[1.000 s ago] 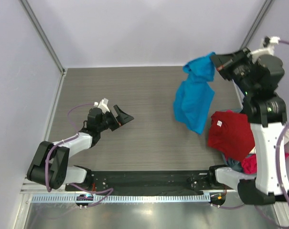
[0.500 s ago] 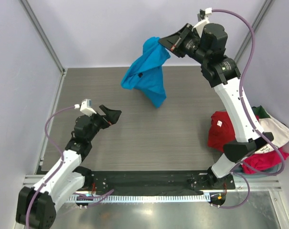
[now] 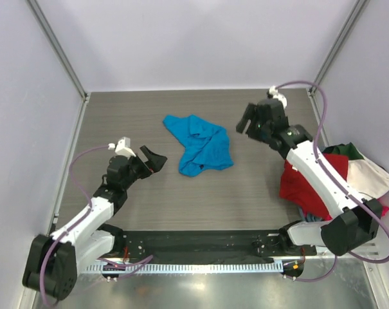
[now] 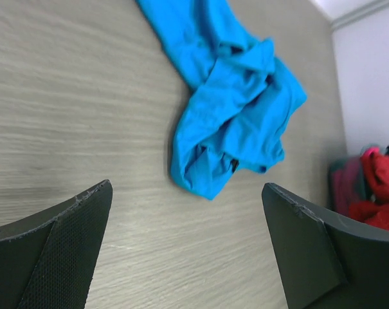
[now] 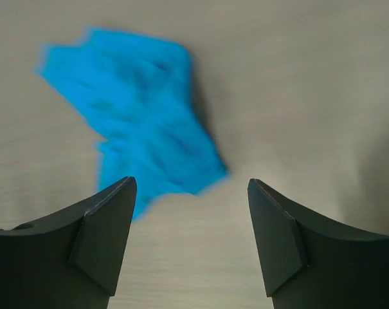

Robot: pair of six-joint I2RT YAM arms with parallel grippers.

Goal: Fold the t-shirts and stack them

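A bright blue t-shirt lies crumpled on the table's middle, also seen in the left wrist view and blurred in the right wrist view. My right gripper hangs open just right of it, nothing between its fingers. My left gripper stands wide open to the shirt's left, empty. At the right edge lies a heap of other t-shirts: red, dark green, white and magenta-pink.
The grey wood-grain table is walled by pale panels at the back and both sides. A black base rail runs along the near edge between the arm bases.
The right gripper, which held the blue t-shirt up in the air, has opened and let it go. The shirt now lies on the table. The right arm swung down; the left barely moved.
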